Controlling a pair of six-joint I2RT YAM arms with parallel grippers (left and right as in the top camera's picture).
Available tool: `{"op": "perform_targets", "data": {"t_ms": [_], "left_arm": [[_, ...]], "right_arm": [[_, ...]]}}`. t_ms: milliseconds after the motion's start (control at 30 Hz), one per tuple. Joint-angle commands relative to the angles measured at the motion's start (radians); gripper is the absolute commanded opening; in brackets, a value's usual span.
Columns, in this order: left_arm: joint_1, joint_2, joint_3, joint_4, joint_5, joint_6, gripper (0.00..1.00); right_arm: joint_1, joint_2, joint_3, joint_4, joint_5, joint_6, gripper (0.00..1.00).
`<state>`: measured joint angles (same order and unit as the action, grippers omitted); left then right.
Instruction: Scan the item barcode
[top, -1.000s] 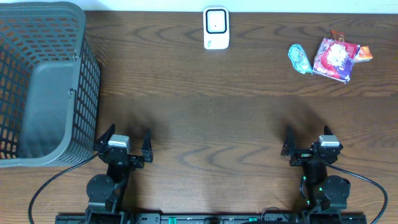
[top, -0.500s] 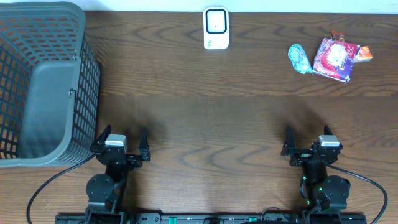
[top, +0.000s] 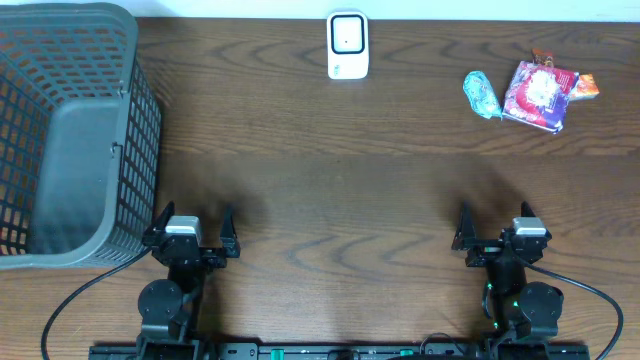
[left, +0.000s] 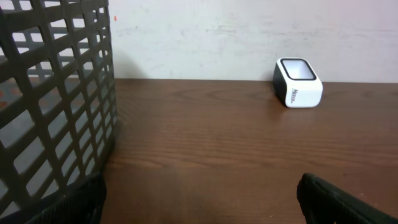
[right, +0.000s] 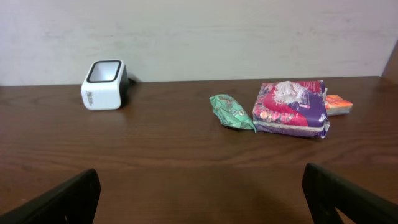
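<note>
The reach is best made by the right gripper (top: 494, 228), seen spread wide and empty like the left gripper (top: 195, 228), with one packet approached squarely so that its neighbours are not caught. The purple snack packet (right: 291, 109) is found well ahead and slightly right of it, just beside the green packet (right: 231, 112), and the barcode scanner (right: 104, 84) far ahead to its left.

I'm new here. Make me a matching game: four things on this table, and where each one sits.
1. grey plastic mesh basket
2. white box-shaped scanner
3. purple-and-red crinkly packet
4. small teal wrapped packet

A. far edge, middle
B. right, beside a small orange packet
C. left side
D. between scanner and purple packet

Pairs: 1-C, 2-A, 3-B, 4-D
</note>
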<state>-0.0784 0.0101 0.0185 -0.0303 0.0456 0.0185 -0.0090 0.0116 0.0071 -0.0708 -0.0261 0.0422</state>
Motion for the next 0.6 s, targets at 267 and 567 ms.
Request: {"op": "perform_targets", "data": {"t_ms": [267, 567], "left_arm": [[0.006, -0.009, -0.015, -0.048, -0.058, -0.042, 0.98], [0.011, -0.009, -0.014, -0.047, -0.053, 0.007, 0.98]], "right_arm": [[-0.016, -0.006, -0.001, -0.005, 0.005, 0.013, 0.99], [-0.016, -0.006, -0.001, -0.005, 0.005, 0.013, 0.99]]}}
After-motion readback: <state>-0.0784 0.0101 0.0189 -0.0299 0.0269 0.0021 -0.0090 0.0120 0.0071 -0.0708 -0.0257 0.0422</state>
